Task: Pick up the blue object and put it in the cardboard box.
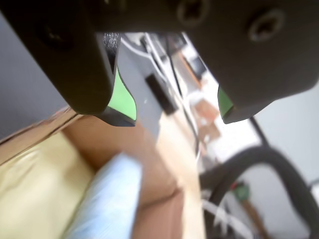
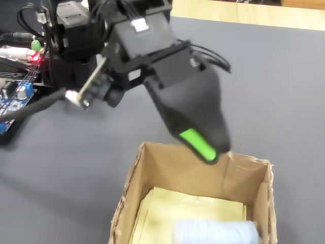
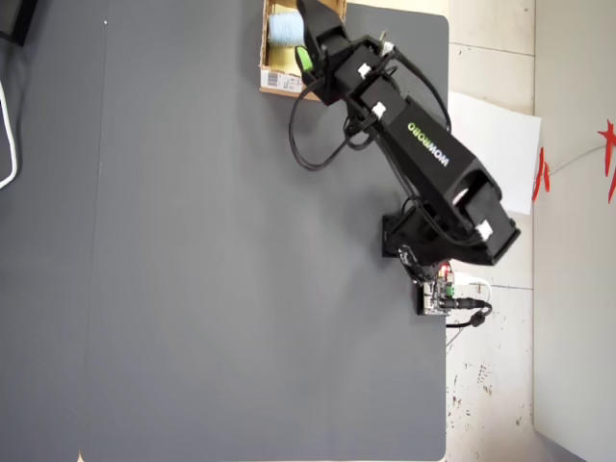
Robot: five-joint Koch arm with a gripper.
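Note:
The blue object (image 1: 107, 199), a pale light-blue roll, lies on the yellowish floor of the cardboard box (image 1: 152, 154). In the fixed view the blue object (image 2: 213, 233) rests at the bottom near the front edge of the box (image 2: 175, 165). My gripper (image 1: 177, 117) hangs above it, open, with green pads showing and nothing between the fingers. In the fixed view the gripper (image 2: 209, 152) sits just over the box's far wall. From overhead, the box (image 3: 279, 82) stands at the top edge of the mat with the blue object (image 3: 282, 29) inside and the gripper (image 3: 306, 53) over it.
A dark grey mat (image 3: 241, 289) covers the table. The arm's base and a controller board (image 3: 438, 294) stand at the mat's right edge. Electronics with cables (image 2: 18, 94) sit at the left of the fixed view. A white cable (image 3: 8, 135) lies at the far left.

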